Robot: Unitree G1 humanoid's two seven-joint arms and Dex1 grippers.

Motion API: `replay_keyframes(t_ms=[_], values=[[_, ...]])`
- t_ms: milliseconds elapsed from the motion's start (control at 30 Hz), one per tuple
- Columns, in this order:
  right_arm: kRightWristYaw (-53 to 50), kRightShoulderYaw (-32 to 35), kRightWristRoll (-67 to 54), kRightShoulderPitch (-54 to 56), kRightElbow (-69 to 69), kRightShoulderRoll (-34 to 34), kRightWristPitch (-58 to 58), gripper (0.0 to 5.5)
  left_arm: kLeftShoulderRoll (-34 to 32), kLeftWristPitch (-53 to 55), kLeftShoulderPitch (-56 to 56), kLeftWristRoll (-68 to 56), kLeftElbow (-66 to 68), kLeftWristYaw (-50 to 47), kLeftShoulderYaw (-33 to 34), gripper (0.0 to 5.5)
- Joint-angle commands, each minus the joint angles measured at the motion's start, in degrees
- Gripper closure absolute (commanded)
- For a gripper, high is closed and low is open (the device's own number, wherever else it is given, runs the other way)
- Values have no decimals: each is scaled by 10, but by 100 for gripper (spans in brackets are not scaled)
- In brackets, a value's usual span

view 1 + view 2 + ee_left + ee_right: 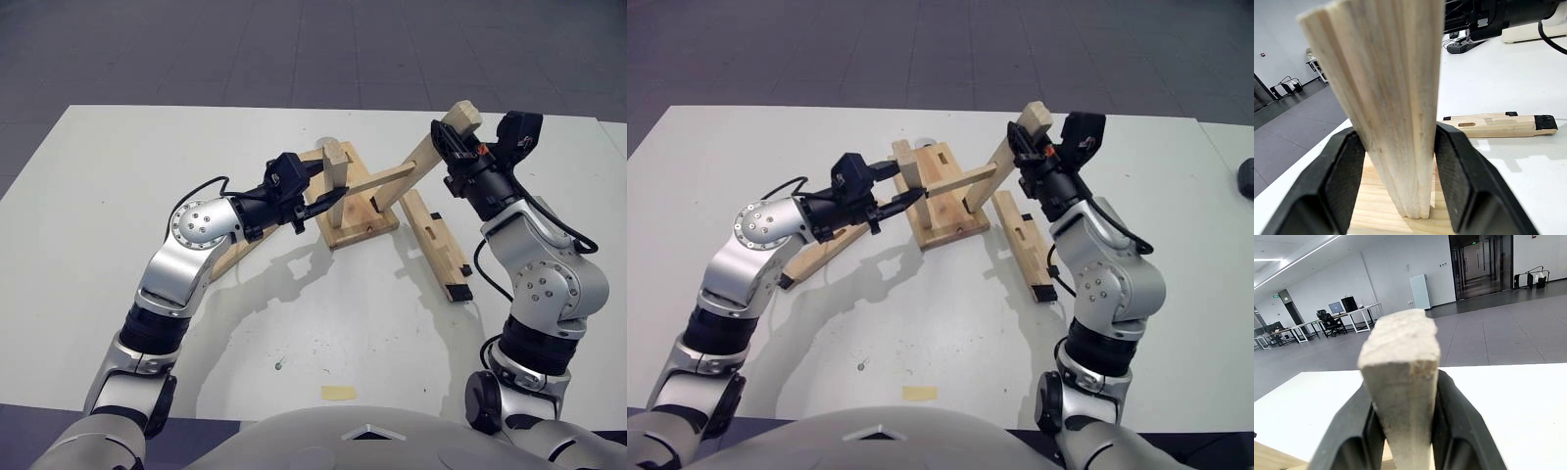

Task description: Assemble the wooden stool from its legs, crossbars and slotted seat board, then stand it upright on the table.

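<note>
Light: bright and even, from overhead. The white table (pixel 118 176) reads bright, with no hard glare. Shadows are soft-edged. The seat board (pixel 364 227) throws its shadow toward the near left; the loose leg (pixel 438 245) has only a thin shadow close beside it.

Right wrist view: ceiling strip lights (pixel 1298 257) glow and the dark floor (pixel 1488 308) carries a sheen. The end face of the raised leg (pixel 1400 382) is brightly lit.

Left wrist view: the upright leg (pixel 1396 98) is evenly lit, and the table behind it is near-white.
</note>
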State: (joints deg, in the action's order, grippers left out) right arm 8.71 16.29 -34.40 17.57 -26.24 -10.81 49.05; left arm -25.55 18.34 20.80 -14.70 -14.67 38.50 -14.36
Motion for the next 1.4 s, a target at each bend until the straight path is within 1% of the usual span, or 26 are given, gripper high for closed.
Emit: replay_keyframes(t_ms=[33, 100, 167, 233, 300, 433, 533, 600, 633, 833, 933, 1067, 1100, 1167, 1233, 1400], values=[[31, -79, 5, -50, 52, -9, 46, 449, -7, 23, -16, 38, 27, 7, -37, 338], [37, -113, 22, -50, 67, -30, 57, 449, -8, 20, -12, 39, 32, 8, -37, 338], [33, -136, 28, -46, 100, -31, 80, 450, -7, 19, -9, 40, 34, 8, -38, 338], [8, -134, 31, -47, 125, -15, 95, 450, -5, 15, -3, 43, 38, 10, -42, 338], [-17, -127, 42, -46, 133, -5, 84, 450, -4, 15, -1, 39, 37, 11, -39, 338], [-30, -105, 38, -18, 103, -8, 61, 449, 1, 34, 16, 1, 28, 11, -5, 338], [-22, -132, 50, -18, 87, -30, 64, 449, 1, 53, 42, -37, 19, 28, 23, 338], [-26, -152, 60, -34, 83, -30, 64, 449, -1, 74, 58, -74, 0, 52, 38, 338], [-33, -158, 64, -43, 81, -25, 63, 449, -1, 85, 64, -90, -10, 60, 46, 302], [-76, -146, 86, -45, 62, 4, 30, 449, -14, 127, 82, -141, -25, 90, 80, 203], [-101, -131, 92, -31, 38, 13, 34, 449, -17, 132, 91, -148, -24, 92, 91, 150], [-114, -136, 94, -35, 2, 19, 41, 449, -18, 134, 92, -154, -29, 89, 102, 81], [-115, -131, 91, -35, -8, 22, 35, 413, -17, 134, 95, -157, -27, 83, 109, 63], [-120, -114, 86, -25, -24, 32, 14, 392, -16, 133, 102, -159, -24, 72, 122, 36], [-121, -99, 82, 4, -37, 35, -1, 357, -15, 135, 108, -160, -15, 67, 129, 10], [-131, -40, 42, 121, -58, 47, -25, 282, -19, 132, 104, -164, -8, 81, 125, 10]])
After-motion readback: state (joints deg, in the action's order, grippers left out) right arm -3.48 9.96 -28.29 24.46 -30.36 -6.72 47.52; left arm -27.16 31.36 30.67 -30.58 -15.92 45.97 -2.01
